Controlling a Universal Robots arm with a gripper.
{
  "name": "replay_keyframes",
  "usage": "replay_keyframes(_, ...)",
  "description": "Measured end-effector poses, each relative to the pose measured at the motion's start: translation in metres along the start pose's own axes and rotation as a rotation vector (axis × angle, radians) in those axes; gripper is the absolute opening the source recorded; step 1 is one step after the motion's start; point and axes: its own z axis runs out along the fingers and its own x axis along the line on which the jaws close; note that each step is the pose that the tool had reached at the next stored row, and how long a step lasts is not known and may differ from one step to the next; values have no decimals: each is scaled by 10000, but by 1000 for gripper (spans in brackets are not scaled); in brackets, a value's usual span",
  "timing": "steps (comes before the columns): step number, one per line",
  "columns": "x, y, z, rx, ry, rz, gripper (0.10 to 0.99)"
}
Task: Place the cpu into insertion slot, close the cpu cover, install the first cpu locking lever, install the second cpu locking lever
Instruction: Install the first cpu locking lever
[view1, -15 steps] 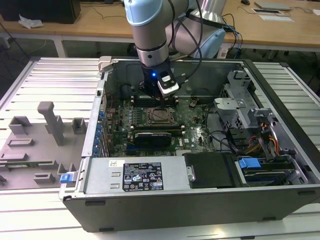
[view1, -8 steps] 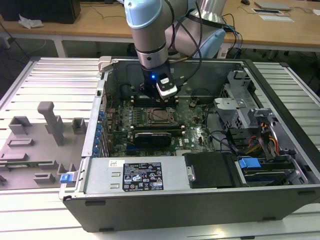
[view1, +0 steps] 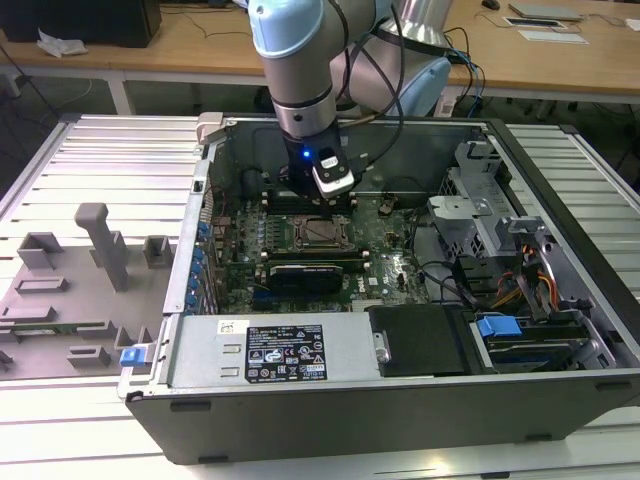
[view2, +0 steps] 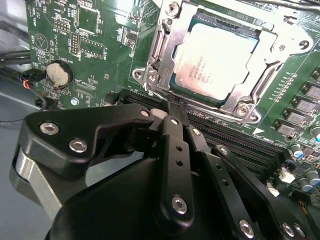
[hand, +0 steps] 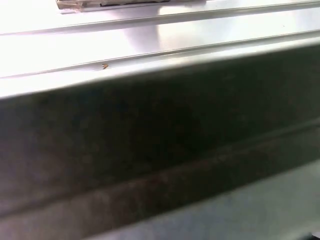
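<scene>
The cpu (view2: 215, 60), a flat square with a dull silver top, lies in the insertion slot (view1: 322, 233) on the green board. The cpu cover (view2: 167, 37), a thin metal frame with a square window, lies flat over the chip's edges. My gripper (view2: 169, 107) hangs low beside one corner of the socket, its black fingers (view2: 175, 145) pressed together. A thin metal locking lever (view2: 156, 89) ends right at the fingertips; I cannot tell whether they touch it. In the exterior view the gripper (view1: 325, 200) stands just behind the socket, inside the open case.
Long black memory slots (view2: 225, 135) run under the fingers. A coin battery (view2: 59, 74) sits on the board. A black card (view1: 315, 272), the power supply (view1: 290, 350) and drive bays (view1: 500, 330) crowd the case. Grey fixtures (view1: 100, 240) stand at the exterior view's left.
</scene>
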Motion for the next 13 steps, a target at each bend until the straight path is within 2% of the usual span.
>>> replay_keyframes(5,-10,3,-48,11,1,-2,106)
replay_keyframes(7,-13,2,-56,72,-14,-16,106)
replay_keyframes(9,-14,1,-61,226,-41,-52,106)
replay_keyframes(11,-15,1,-66,460,-82,-107,106)
replay_keyframes(12,-16,3,-71,662,-118,-154,106)
replay_keyframes(13,-17,3,-79,790,-144,-184,106)
